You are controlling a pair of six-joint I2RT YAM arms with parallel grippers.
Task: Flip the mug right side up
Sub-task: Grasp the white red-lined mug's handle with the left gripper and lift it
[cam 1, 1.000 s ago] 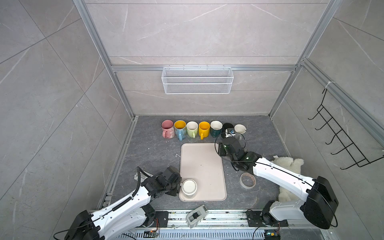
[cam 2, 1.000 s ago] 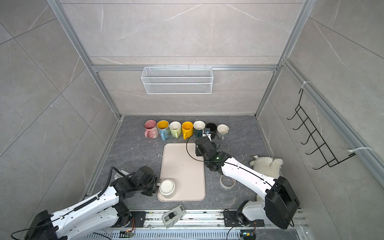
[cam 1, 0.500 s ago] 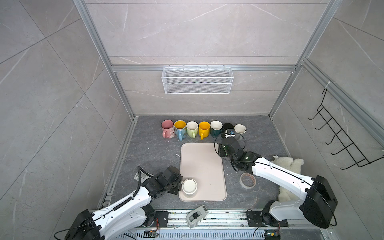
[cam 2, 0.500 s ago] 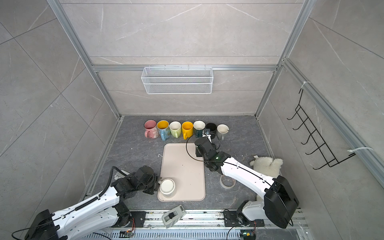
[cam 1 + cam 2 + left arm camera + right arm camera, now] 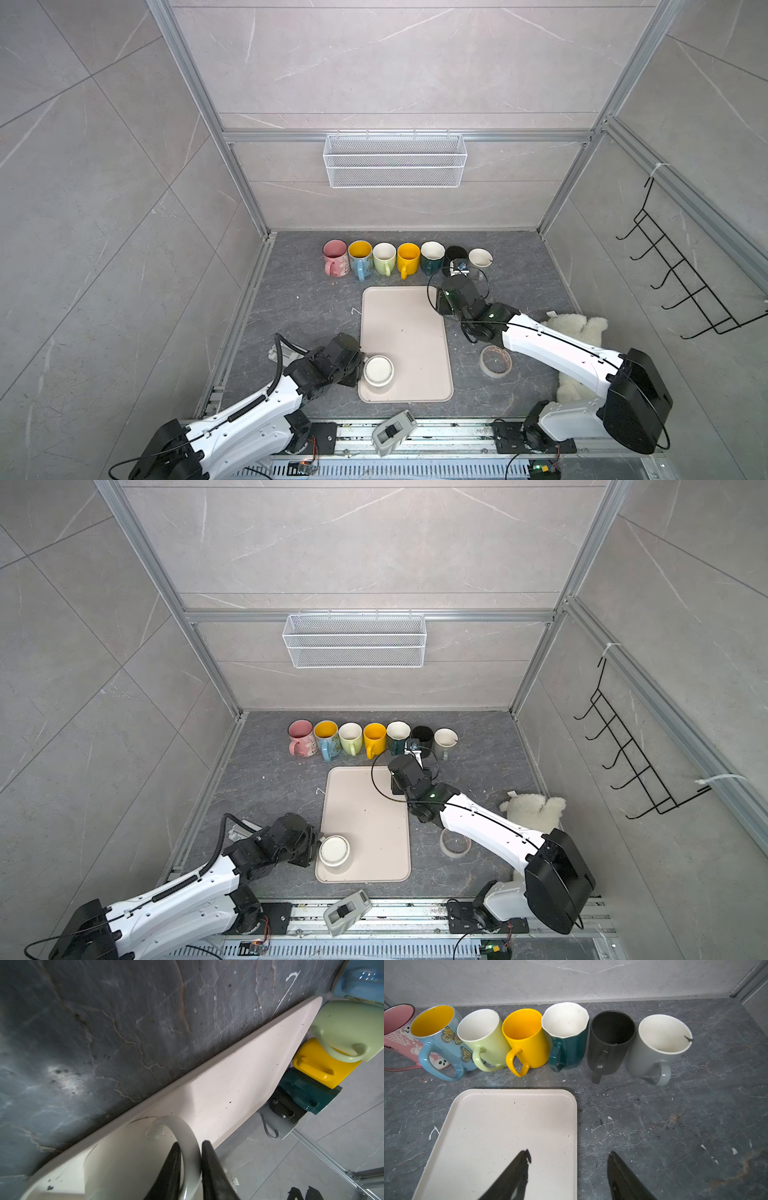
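Left gripper [image 5: 360,367] has drawn its jaws in over the last second. In both top views it now sits pressed against the left side of the mug [image 5: 378,370], at the spot where it stood slightly wider moments ago. The mug itself has not shifted: base up, rim down, on the near left corner of the tray [image 5: 405,328]. I read that as the grasp only just made, with the lift and the flip still to come. The left arm [image 5: 266,405] lies low, stretched forward from its base over the desk [image 5: 309,299], and brings the gripper at the mug sideways. The right arm [image 5: 540,340] reaches towards the row of mugs [image 5: 407,257] at the back, unchanged from a second ago.

From the left wrist, I see the two fingers [image 5: 207,1159] clamped on the mug's handle [image 5: 188,1132], one inside the loop and one outside, with no gap that I can make out. The cream body fills the frame beside them, resting on the tray. A handle pinch gives me a lever for rolling the wrist, though I judge the mug may swing in it.

From the right wrist, the right gripper [image 5: 569,1154] hangs spread wide with nothing between its jaws. It is above the tray's far right corner, facing the upright mugs.
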